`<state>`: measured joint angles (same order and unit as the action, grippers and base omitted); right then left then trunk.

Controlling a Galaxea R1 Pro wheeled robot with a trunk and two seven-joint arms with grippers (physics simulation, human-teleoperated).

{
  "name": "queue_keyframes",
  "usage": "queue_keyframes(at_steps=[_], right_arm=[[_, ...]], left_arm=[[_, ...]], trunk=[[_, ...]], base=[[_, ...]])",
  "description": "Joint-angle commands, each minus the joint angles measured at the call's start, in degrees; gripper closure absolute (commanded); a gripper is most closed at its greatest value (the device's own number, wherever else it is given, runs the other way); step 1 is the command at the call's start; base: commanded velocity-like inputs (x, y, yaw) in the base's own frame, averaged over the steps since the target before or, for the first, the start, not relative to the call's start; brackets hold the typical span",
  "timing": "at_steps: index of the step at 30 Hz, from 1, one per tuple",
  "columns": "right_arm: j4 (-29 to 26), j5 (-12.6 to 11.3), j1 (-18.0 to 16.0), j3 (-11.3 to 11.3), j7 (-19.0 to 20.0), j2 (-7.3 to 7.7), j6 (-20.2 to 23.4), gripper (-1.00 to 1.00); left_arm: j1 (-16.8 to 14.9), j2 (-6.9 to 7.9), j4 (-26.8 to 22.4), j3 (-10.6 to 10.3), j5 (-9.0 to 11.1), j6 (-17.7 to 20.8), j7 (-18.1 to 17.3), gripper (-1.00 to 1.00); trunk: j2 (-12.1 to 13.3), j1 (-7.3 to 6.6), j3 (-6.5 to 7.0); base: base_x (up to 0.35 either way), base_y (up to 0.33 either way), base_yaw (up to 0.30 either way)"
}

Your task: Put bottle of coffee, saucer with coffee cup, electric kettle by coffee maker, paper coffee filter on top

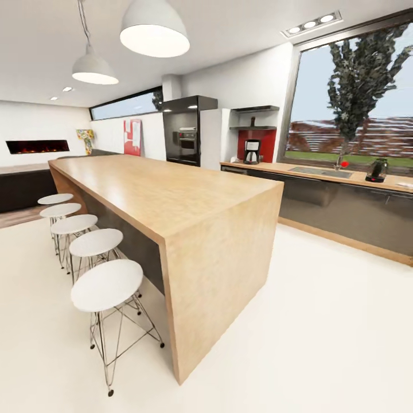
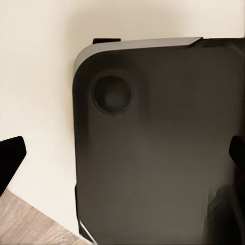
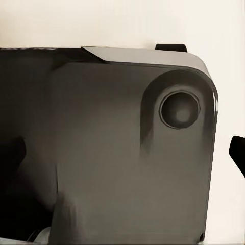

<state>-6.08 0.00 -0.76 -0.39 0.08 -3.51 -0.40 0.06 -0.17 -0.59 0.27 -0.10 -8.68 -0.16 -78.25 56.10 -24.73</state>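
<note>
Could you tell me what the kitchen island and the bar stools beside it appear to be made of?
The kitchen island looks like light wood or wood veneer with a matte finish: faint grain runs across its top and down its end panel. The bar stools seem to have smooth white seats, possibly plastic or painted, on thin wire legs that look like metal, judging by their slim crossed struts.

Long wooden island (image 1: 172, 195), five white stools (image 1: 106, 284) along its side (wire legs), two pendant lamps (image 1: 154, 31), black oven (image 1: 187, 142), sink (image 1: 320, 171), wall fireplace (image 1: 38, 147).
</note>
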Motion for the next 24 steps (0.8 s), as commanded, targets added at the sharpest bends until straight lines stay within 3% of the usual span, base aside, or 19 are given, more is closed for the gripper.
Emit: queue_keyframes(at_steps=[1, 24], right_arm=[[0.0, 0.0, 0.0, 0.0, 0.0, -0.01, -0.1, -1.00], [-0.7, 0.0, 0.0, 0.0, 0.1, -0.01, -0.1, -1.00]], left_arm=[[0.0, 0.00, 0.0, 0.1, 0.1, -0.2, 0.0, -1.00], [0.0, 0.09, 0.0, 0.1, 0.3, -0.5, 0.7, -1.00]], trunk=[[0.4, -0.23, 0.13], [9.6, -5.28, 4.26]], base=[[0.000, 0.000, -0.267], [0.000, 0.000, -0.267]])
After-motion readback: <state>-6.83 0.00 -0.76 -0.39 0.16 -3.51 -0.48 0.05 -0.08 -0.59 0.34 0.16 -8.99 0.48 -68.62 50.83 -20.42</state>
